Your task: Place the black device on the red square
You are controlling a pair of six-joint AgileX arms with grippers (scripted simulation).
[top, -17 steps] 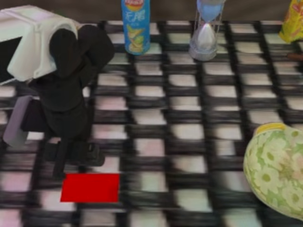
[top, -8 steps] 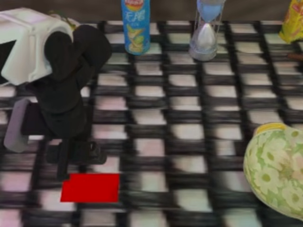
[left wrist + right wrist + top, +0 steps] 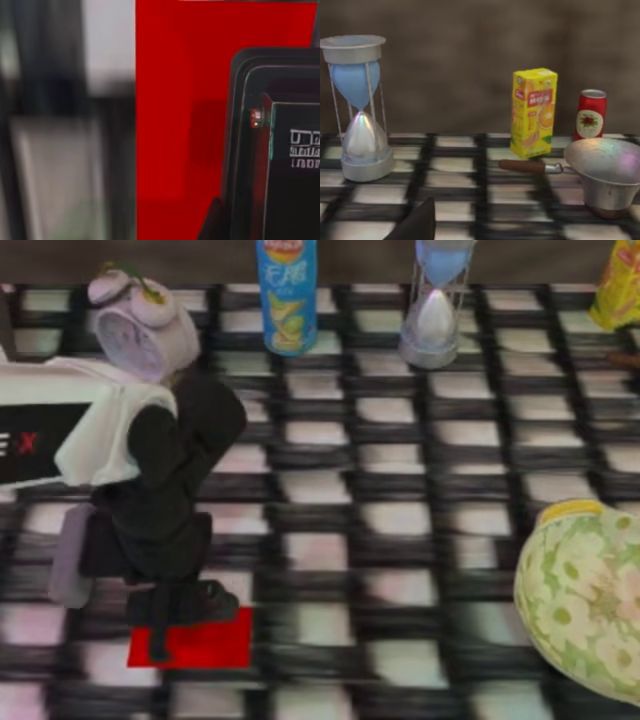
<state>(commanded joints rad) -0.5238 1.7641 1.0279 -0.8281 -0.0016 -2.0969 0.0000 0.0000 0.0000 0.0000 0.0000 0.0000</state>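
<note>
The red square [image 3: 215, 642] lies flat near the table's front left. The black device [image 3: 192, 601] hangs over the square's back edge, and my left gripper [image 3: 170, 617] is shut on it, with one dark finger reaching down over the red. In the left wrist view the device [image 3: 280, 150] fills one side, a small printed label on its face, with the red square [image 3: 175, 125] close beneath it. Of my right gripper only a dark tip [image 3: 418, 223] shows in the right wrist view; that arm is out of the top view.
A lilac alarm clock [image 3: 145, 325], a blue chips can [image 3: 287, 295] and an hourglass [image 3: 433, 310] stand along the back. A yellow juice carton [image 3: 620, 285] is at the back right, with a red can [image 3: 591, 115] and a metal pan [image 3: 607, 170]. A green flowered bowl [image 3: 590, 600] sits right.
My left arm has moved toward the front with the black device, bringing it from behind the red square to over it. The alarm clock at the back left has come into sight.
</note>
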